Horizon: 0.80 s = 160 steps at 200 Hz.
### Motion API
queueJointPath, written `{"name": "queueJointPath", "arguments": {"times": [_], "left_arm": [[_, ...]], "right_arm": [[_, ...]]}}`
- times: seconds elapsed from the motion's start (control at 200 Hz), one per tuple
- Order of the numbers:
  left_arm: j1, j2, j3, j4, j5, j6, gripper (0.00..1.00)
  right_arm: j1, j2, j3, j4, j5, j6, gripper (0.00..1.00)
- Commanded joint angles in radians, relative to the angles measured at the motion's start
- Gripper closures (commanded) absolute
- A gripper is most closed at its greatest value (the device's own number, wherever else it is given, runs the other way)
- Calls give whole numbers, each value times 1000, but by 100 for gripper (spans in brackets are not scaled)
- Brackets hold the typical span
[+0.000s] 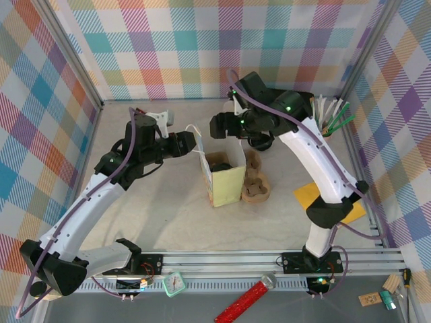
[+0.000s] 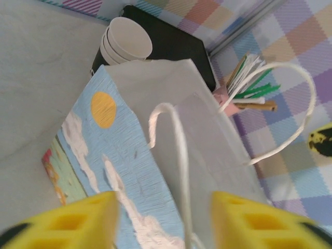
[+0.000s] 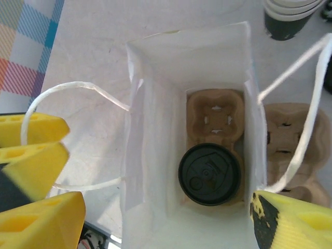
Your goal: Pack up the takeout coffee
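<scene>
From above, a paper bag (image 1: 229,185) stands upright on the desk (image 1: 161,215), mouth open. The left claw (image 1: 195,142) sits at the bag's left rim, by a white handle. The right claw (image 1: 221,126) hangs over the bag's far edge. A stack of cardboard cup carriers (image 1: 257,185) lies just right of the bag, and a holder of stirrers (image 1: 331,120) stands well beyond it to the right.

In the left wrist view, the left claw (image 2: 163,223) is open: its yellow fingers (image 2: 78,220) stand apart with the bag's cord handle (image 2: 174,155) running loose between them. The bag's outer face carries a painted blue sky, a yellow sun and white clouds. A stack of lidless paper cups (image 2: 127,39) stands behind the bag.

In the right wrist view, the right claw (image 3: 161,197) is spread wide above the bag's mouth and grips nothing. The takeout coffee (image 3: 210,174) sits inside the bag, in the near socket of a cardboard carrier (image 3: 215,111) on the bag's floor. Its black lid has raised markings, too small to read.
</scene>
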Motion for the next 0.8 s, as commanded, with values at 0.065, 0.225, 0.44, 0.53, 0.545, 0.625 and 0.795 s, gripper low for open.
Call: {"name": "queueJointPath", "arguments": {"times": [0.065,0.225,0.44,0.53,0.545,0.625,0.795], "left_arm": [[-9,-36,79,-35,-17,16,30],[-9,-34,132,-74,-25,20,0],[-9,-6,255,-148,-62,54,0],[-9,25,314,-177,-58,60,0],[-9,31,323,-182,-60,60,0],[-7,71,384,-222,-78,57,0],[-6,174,518,-335,-109,82,0]], "right_arm": [[-36,-128,-140,93,115,-3,16],[-118,-237,-293,154,124,11,13],[-300,-367,-462,205,86,-6,4],[-392,-405,-526,221,74,-22,0],[-407,-408,-535,223,73,-25,0],[-496,-424,-590,242,53,-51,1],[-687,-413,-669,249,52,-108,13]]}}
